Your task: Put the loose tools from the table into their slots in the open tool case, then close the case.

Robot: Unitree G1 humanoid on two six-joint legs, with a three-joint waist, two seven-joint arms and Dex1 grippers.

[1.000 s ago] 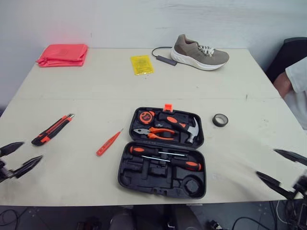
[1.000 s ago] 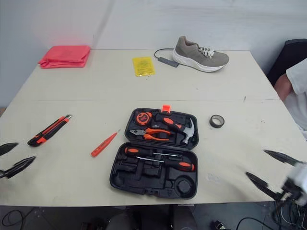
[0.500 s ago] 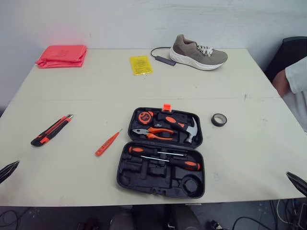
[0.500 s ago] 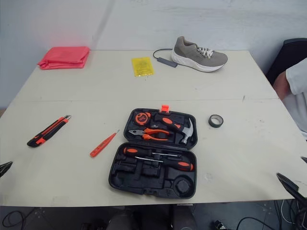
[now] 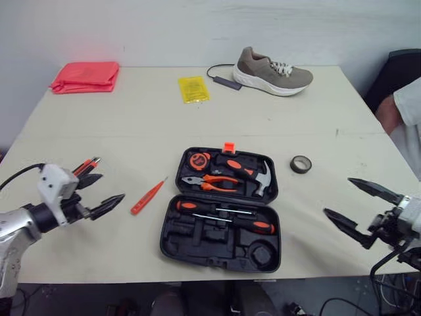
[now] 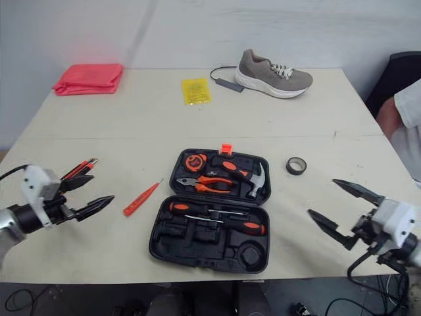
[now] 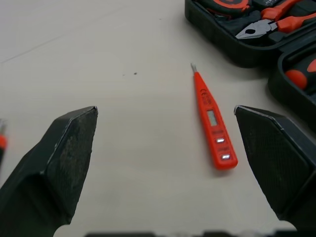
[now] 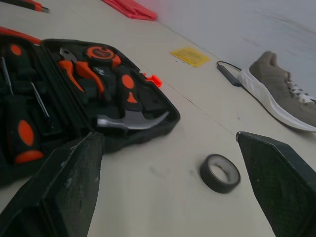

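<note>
Table (image 5: pixel 131 118): cream, seamed; pale wall (image 5: pixel 197 26) behind.
Yellow packet (image 5: pixel 195 89): print unreadable.
Left gripper (image 5: pixel 109 187): fingers spread.
Right gripper (image 5: pixel 337 196): fingers spread.

Counter (image 5: pixel 131 112): pale, matt, smooth. Tool case (image 5: pixel 170 245): black moulded plastic, matt. Hammer (image 8: pixel 131 121): head bright polished metal. Tester pen (image 7: pixel 213 123): glossy orange plastic, metal tip. Tape roll (image 8: pixel 213 183): black, slight sheen. Shoe (image 5: pixel 273 71): soft matt fabric upper, white smooth sole. Pink cloth (image 5: pixel 85 75): folded fabric. Left gripper (image 7: pixel 165 109) fingers (image 7: pixel 69 148): black, matt, grainy.
</note>
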